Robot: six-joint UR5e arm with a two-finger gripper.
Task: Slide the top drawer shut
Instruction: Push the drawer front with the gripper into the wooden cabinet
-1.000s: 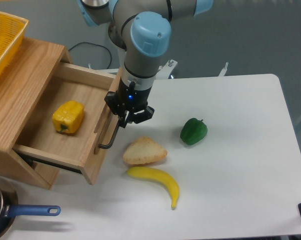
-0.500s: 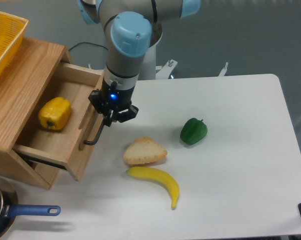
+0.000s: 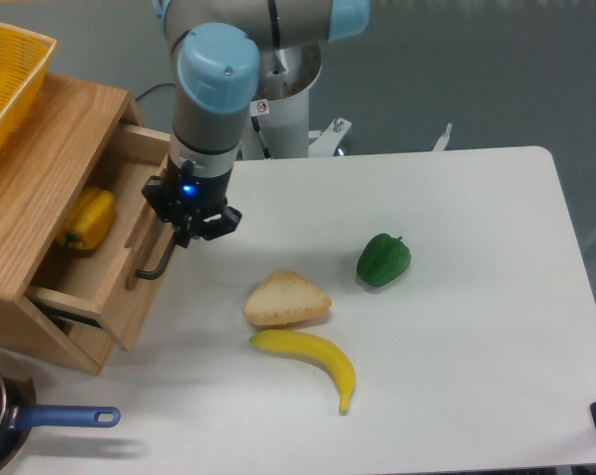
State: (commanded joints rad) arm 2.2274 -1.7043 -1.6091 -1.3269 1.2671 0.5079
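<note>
The top drawer [image 3: 100, 267] had been pushed further in, still partly open, by the gripper [image 3: 184, 230], jaws clamped on its handle [image 3: 159, 265].

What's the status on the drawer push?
Gripper at the black bar handle, jaws' state unclear. Top drawer partly open, yellow pepper inside. Bread, banana, green pepper clear of its path.

Clearance, centre-left of frame
Bread [image 3: 286, 300] & banana [image 3: 308, 362] lie just right of top drawer [image 3: 140, 267] front; yellow pepper [image 3: 85, 220] occupies drawer interior.
</note>
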